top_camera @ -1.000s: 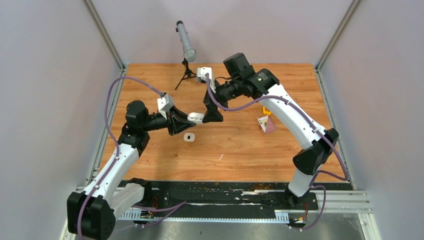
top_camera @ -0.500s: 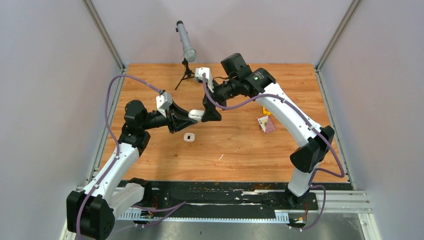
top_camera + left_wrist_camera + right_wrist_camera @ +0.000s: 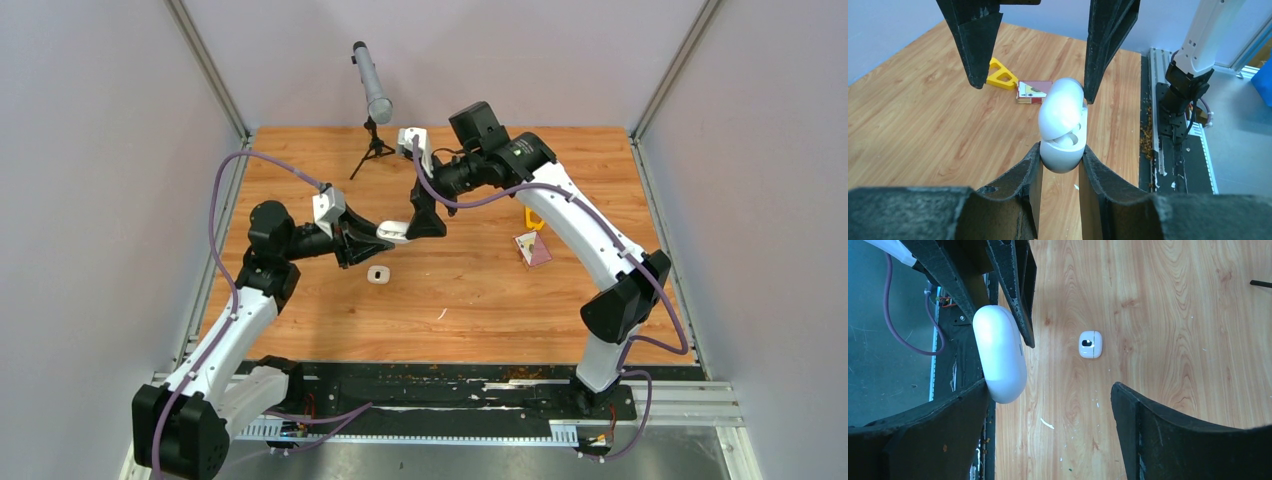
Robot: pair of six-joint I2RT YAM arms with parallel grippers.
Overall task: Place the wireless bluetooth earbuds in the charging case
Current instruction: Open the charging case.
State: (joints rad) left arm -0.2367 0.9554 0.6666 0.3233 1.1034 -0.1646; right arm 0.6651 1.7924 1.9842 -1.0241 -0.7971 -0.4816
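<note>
Table (image 3: 500, 300): wood top, both arms meet above the middle.
Right gripper (image 3: 1048, 390): jaws spread wide, one finger touching the lid.
Left gripper (image 3: 1060, 160): clamped on the charging case (image 3: 1062, 117), held in the air, lid half up.
Spare case (image 3: 1090, 344): small, white, lying on the wood below.
Earbuds (image 3: 1069, 141): white bit peeking inside the held case, can't tell more.

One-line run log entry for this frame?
left tool: shut on charging case, lid ajar | right tool: open, straddling lid | small white case: on table, untouched

wood-grain table (image 3: 480, 300), pale lilac walls (image 3: 100, 150), metal corner posts (image 3: 207, 65)
</note>
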